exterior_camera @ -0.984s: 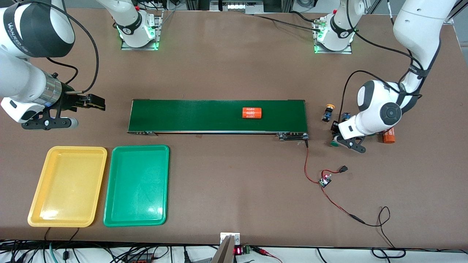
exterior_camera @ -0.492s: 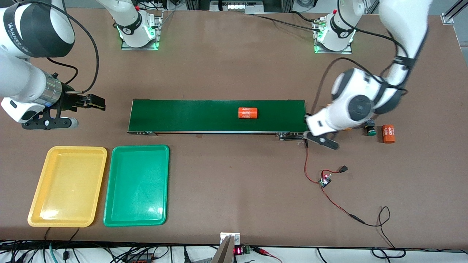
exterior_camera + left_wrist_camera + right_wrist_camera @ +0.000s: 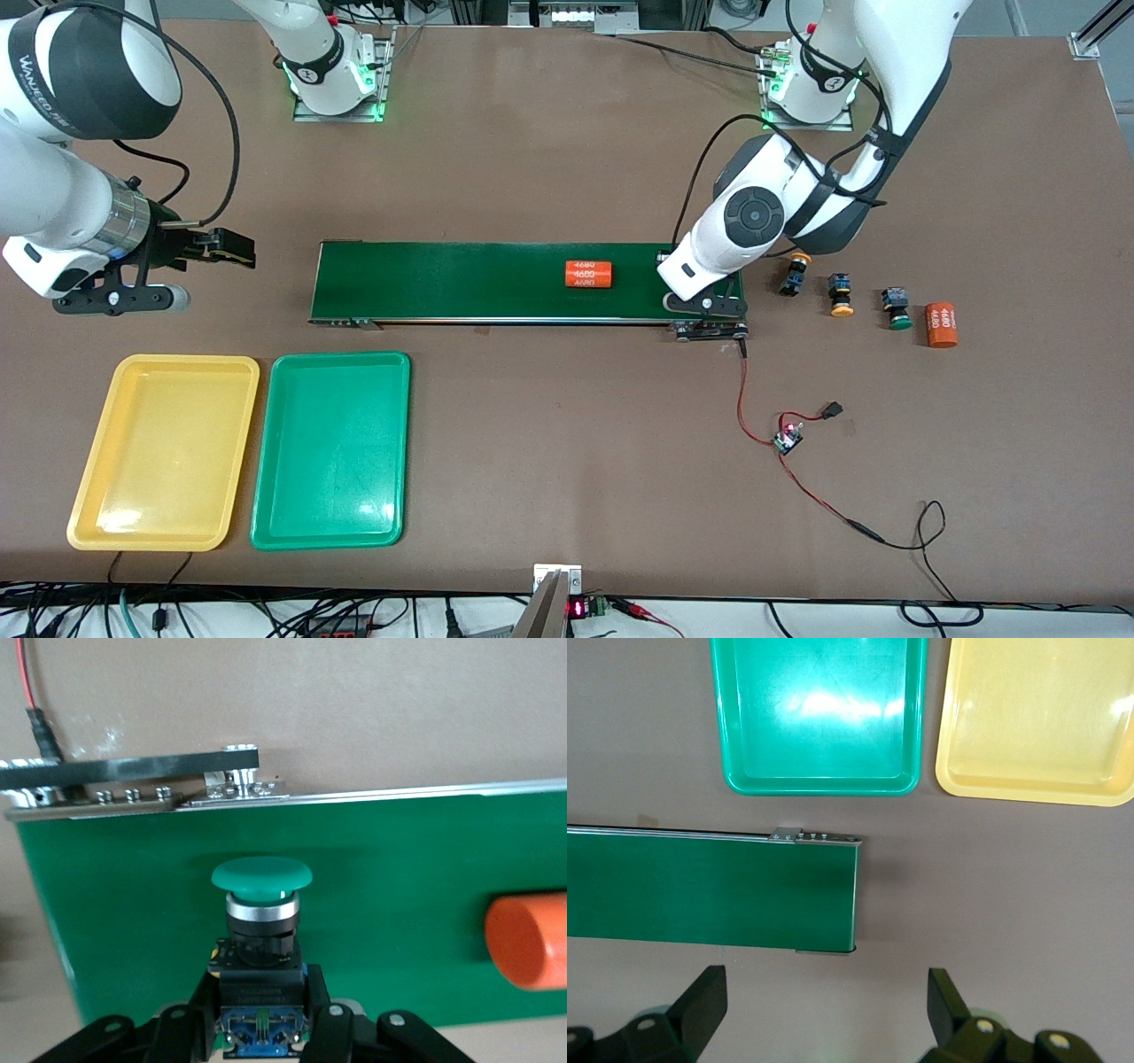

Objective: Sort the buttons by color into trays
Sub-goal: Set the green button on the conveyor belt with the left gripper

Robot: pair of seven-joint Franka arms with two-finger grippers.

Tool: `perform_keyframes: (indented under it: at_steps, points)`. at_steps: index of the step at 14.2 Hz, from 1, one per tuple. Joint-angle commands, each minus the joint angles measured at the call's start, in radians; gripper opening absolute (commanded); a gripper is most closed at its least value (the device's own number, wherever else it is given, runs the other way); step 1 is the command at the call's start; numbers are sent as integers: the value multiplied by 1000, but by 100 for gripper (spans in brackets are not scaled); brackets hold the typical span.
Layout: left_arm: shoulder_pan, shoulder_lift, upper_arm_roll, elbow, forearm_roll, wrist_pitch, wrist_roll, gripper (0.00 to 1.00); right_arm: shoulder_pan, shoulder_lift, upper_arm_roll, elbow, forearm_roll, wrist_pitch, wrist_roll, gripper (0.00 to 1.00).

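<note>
Green-capped button over the belt

My left gripper (image 3: 260, 1032) clamps its fingers on the glossy round-capped green plastic button (image 3: 260, 908) above the long matte dark-green belt (image 3: 496, 280); my right gripper (image 3: 824, 1010) waits, fingers apart.

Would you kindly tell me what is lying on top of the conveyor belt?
An orange cylinder lies on the conveyor belt. The left gripper holds a green button over its end, hiding that patch.
</note>
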Motion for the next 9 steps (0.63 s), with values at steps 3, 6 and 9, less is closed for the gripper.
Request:
perform_keyframes:
  at_steps: [3, 6, 9]
  points:
    - [-4, -7, -3, -6, 1, 21, -39, 100, -7, 4, 1, 8, 14, -13, -5, 100]
    - [31, -88, -1, 29, 1, -69, -36, 100, -7, 3, 1, 8, 14, -16, -7, 100]
    - [65, -136, 106, 40, 15, -154, -1, 100, -15, 3, 1, 6, 14, -16, -7, 100]
